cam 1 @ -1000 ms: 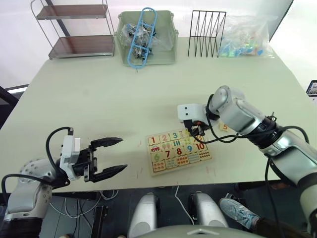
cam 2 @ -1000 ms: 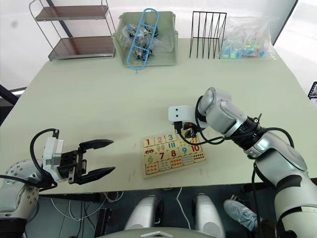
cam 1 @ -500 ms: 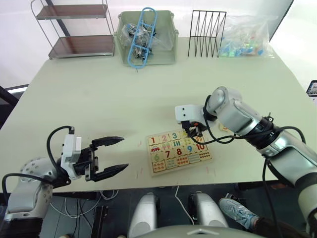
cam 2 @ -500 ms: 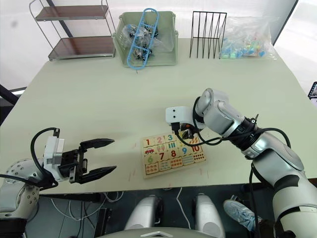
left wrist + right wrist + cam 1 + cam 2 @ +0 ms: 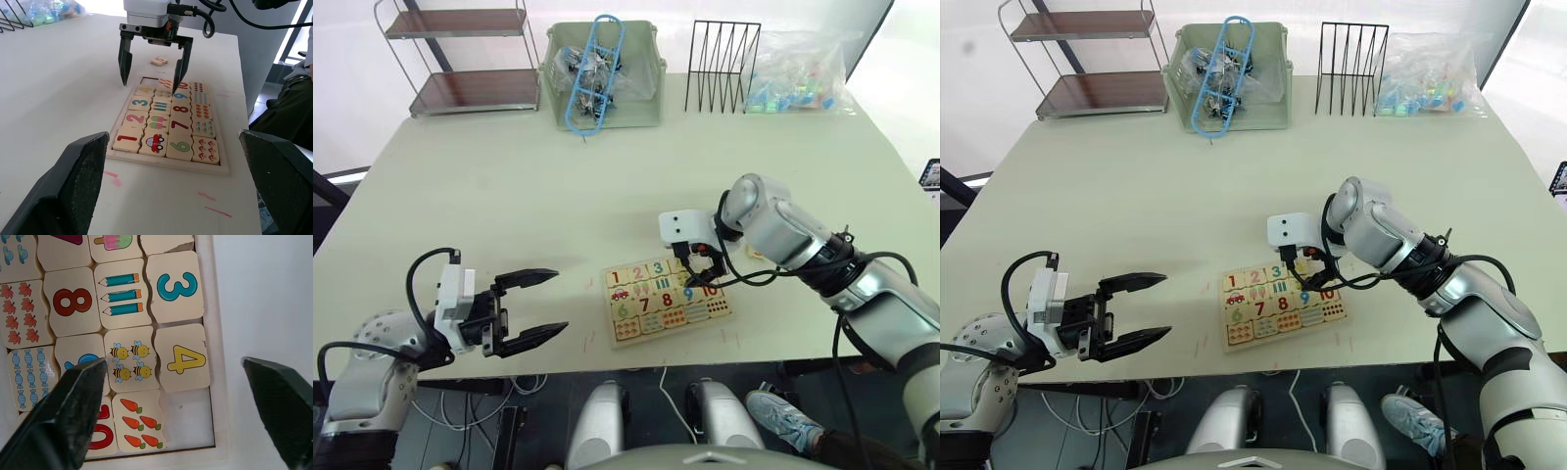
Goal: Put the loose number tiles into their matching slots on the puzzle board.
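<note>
The right tool (image 5: 151, 61), wide open and empty, hovers over the flat light-wood puzzle board (image 5: 668, 299); its fingertips could catch the just-seated yellow 4 tile (image 5: 182, 359) beneath it.

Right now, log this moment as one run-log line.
right hand: open, above puzzle board | tiles 1-4 seated | last slot: empty | tile 5: loose on table beyond board | left hand: open, idle

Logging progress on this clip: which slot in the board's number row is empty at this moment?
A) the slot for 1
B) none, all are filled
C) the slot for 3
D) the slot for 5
D: tiles 1 to 4 sit in the puzzle board, the empty slot lies past the 4 tile, and the 5 tile lies on the table.
</note>
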{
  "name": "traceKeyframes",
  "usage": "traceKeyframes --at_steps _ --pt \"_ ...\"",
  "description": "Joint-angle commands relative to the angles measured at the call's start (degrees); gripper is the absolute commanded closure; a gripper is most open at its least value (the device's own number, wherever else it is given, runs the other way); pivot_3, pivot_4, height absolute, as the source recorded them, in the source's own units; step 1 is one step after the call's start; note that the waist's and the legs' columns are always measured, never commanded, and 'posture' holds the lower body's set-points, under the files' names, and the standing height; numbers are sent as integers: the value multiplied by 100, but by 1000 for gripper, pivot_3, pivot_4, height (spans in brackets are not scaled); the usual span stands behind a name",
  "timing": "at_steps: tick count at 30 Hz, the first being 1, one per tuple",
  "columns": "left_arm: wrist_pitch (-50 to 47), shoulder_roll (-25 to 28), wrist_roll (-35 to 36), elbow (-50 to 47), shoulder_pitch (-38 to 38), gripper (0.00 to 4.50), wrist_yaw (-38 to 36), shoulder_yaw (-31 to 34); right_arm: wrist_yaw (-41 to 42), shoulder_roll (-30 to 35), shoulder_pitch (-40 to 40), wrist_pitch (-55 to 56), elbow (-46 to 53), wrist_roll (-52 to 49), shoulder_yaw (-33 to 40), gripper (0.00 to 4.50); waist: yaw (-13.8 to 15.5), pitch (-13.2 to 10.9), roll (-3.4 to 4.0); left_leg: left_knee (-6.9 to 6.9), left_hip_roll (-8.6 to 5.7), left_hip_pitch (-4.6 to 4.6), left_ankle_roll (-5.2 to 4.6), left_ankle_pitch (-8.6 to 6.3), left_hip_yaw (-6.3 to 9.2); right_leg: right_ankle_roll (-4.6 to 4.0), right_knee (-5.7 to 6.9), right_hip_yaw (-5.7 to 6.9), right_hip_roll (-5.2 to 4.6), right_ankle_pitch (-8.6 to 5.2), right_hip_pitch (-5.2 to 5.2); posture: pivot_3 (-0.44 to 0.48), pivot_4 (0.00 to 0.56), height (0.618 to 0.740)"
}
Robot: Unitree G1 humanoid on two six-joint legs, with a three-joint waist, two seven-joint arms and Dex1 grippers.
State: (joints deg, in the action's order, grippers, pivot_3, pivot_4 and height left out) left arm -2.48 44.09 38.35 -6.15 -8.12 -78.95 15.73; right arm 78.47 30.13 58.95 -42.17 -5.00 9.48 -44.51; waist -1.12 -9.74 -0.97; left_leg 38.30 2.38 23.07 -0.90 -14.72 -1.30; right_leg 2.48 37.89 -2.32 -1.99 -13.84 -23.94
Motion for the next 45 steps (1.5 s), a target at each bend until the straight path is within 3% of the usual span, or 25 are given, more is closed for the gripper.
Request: traceKeyframes --at_steps 1,6,13,17,18,19,26,27,34,45 --pt "-15 -6 61 -168 -5 0 7 146 8 50 -7 69 85 -13 181 67 0 0 0 0 0 0 0 0 0 0 0 0 0 0 0 0 150 740" --pt "-11 -9 55 -155 2 0 4 141 -29 148 -50 41 113 -182 468 67 8 0 -1 0 0 1 0 0 0 0 -1 0 0 0 0 0 150 740" --pt "22 -16 35 -67 32 0 -47 130 -257 135 -268 -196 195 -742 1351 67 8 -1 -1 -1 0 1 0 0 0 0 -2 0 0 0 0 0 150 740" --pt "44 -18 12 6 70 0 -73 123 -513 87 -678 219 161 -1115 1937 67 8 -1 -1 -3 0 1 0 0 0 0 -3 0 0 0 0 0 150 740" --pt "50 -20 8 18 69 0 -80 125 -581 52 -805 340 169 -1224 2089 627 9 -2 -1 -3 0 1 0 0 -1 0 -3 0 0 0 0 0 150 740" --pt "55 -22 2 29 69 0 -85 124 -632 17 -925 427 198 -1338 2233 732 9 -2 -1 -3 0 1 0 0 -1 0 -4 0 0 0 1 0 150 740" --pt "75 -60 -59 70 68 0 -104 113 -862 -55 -1602 954 363 -1769 2656 4244 2 -2 -2 -4 0 1 0 0 -2 4 -4 -2 1 2 1 0 150 740" --pt "75 -65 -66 71 70 0 -102 113 -890 -75 -1663 1036 357 -1811 2691 4481 4 -2 -2 -4 0 0 0 0 -1 4 -3 -2 1 2 1 0 150 740" --pt "51 -100 -168 111 98 0 -13 82 -1236 -418 -2279 2007 -40 -2049 3070 4481 10 -3 -3 -4 0 0 0 0 -2 6 -4 -3 2 3 3 0 150 740" --pt "40 -114 -239 163 106 0 4 73 -1451 -436 -2695 2560 -598 -1632 2752 4481 11 -3 -3 -4 0 -2 0 0 -2 5 -2 -4 4 2 3 0 150 740"
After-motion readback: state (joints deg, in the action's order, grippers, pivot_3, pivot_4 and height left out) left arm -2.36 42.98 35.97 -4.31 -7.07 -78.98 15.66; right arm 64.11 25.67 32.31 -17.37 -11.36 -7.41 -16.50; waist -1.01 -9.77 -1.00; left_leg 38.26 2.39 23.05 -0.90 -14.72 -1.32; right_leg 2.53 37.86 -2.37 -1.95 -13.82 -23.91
